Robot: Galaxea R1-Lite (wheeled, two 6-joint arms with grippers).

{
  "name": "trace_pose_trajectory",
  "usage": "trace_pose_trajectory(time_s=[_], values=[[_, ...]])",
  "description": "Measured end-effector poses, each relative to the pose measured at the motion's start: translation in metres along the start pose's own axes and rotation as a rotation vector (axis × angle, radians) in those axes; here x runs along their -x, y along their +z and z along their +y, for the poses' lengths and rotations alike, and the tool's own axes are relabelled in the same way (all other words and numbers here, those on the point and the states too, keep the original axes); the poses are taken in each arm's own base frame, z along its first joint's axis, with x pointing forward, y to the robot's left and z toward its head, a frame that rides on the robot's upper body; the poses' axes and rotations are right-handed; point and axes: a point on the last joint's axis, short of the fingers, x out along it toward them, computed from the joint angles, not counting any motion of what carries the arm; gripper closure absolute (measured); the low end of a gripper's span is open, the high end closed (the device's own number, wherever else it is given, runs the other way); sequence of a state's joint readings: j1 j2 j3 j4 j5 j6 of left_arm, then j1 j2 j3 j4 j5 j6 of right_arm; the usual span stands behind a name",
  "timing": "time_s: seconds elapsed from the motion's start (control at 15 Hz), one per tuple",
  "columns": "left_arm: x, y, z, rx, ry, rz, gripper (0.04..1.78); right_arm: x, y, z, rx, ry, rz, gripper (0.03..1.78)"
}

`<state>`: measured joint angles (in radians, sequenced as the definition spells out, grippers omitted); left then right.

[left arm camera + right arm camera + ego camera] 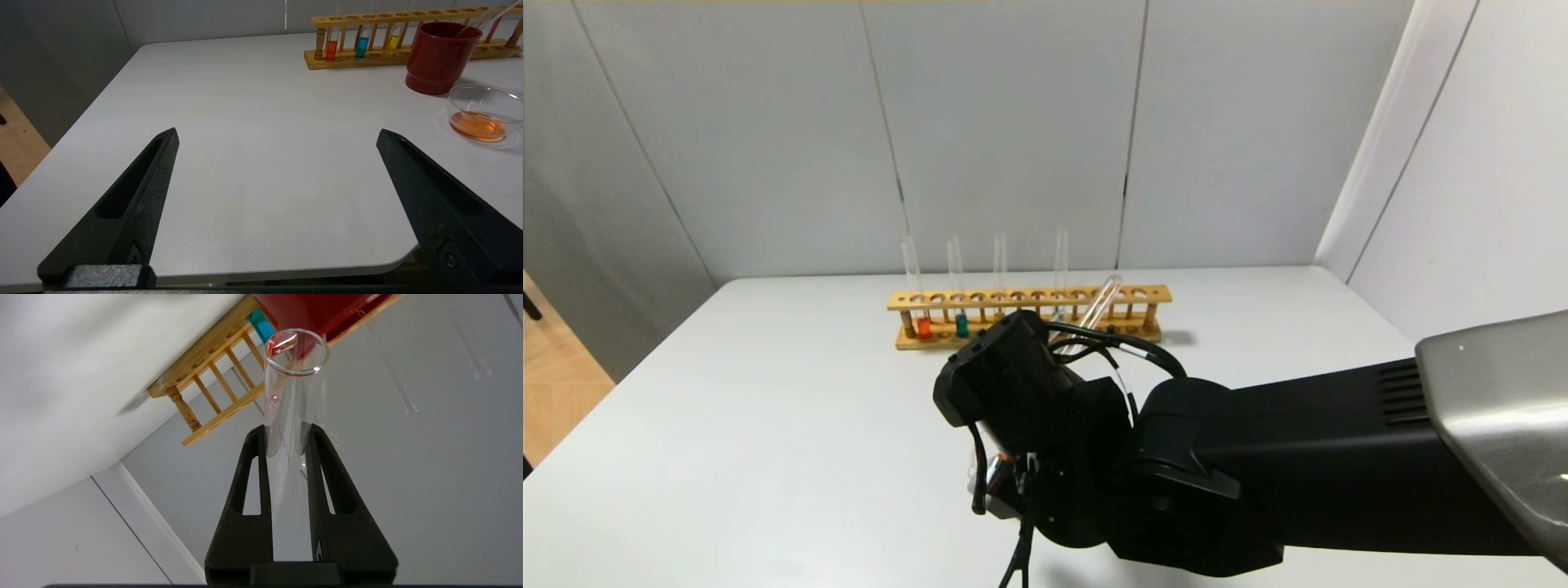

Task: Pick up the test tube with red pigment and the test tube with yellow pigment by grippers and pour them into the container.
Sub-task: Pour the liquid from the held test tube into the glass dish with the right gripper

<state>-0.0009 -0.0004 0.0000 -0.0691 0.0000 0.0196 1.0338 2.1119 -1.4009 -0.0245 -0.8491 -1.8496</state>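
While the right pincer (286,435) clamps a clear test tube, the left pincer (278,139) gapes.

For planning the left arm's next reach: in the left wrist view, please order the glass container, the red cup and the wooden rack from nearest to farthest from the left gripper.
From the left gripper, open:
1. Glass container, toward the right arm's side.
2. Red cup, just behind it.
3. Wooden rack, at the table's far edge.

In the head view the right arm (1258,457) hides the container and red cup; the wooden rack (404,36) is cut off at the left wrist view's 2 o'clock edge.
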Motion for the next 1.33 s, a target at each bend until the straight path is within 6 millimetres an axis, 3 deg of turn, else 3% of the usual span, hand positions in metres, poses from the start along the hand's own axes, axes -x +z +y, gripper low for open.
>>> trace_pose_trajectory(time_s=[0.47,1.33], values=[[0.000,0.000,0.000,0.000,0.000,0.000,0.11,-0.001,-0.004,0.001,-0.295,-0.083,0.016,1.54],[0.000,0.000,0.000,0.000,0.000,0.000,0.11,0.040,-0.038,-0.020,-1.161,-0.186,-0.131,1.54]])
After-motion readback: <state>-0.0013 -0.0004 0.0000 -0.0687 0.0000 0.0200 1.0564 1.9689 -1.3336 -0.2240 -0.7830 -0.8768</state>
